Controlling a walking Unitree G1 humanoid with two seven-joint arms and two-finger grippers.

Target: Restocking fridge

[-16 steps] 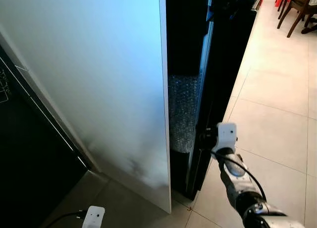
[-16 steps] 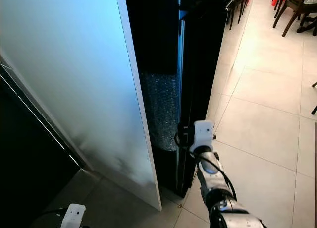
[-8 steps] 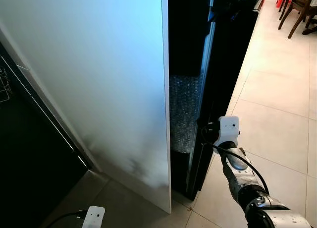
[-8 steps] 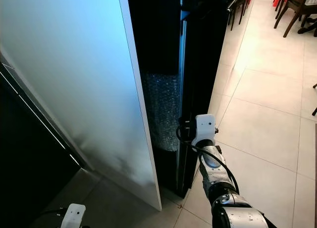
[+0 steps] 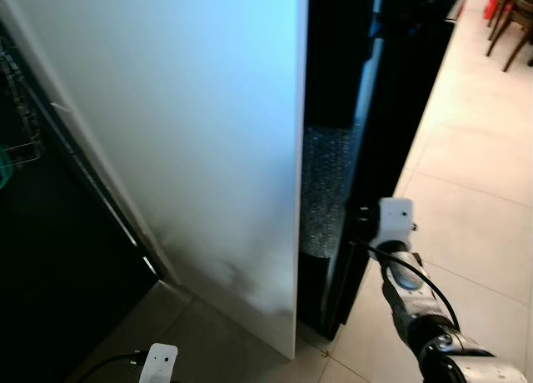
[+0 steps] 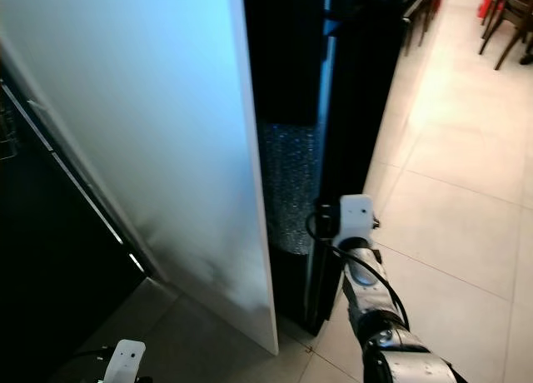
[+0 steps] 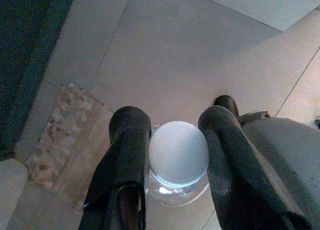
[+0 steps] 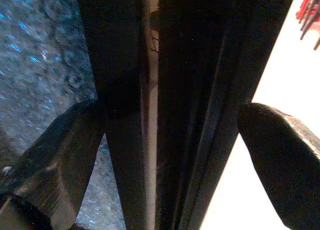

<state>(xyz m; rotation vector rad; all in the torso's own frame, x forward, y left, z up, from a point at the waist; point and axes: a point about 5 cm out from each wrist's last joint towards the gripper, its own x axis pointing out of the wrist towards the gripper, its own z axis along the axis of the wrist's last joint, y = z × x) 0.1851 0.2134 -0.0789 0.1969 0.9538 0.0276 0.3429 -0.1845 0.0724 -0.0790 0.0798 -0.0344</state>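
At dark door edge (image 8: 150, 115) | right tool (image 8: 170, 140) straddling | fridge interior unreadable

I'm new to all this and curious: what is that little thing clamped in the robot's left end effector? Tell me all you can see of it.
It is a bottle seen from above: a round white ribbed cap over clear shoulders, seemingly plastic. It hangs upright over pale floor tiles, pinched at the neck by the left end effector, whose two black fingers press on opposite sides of it. Nothing else touches it. Its body and contents are hidden under the cap.
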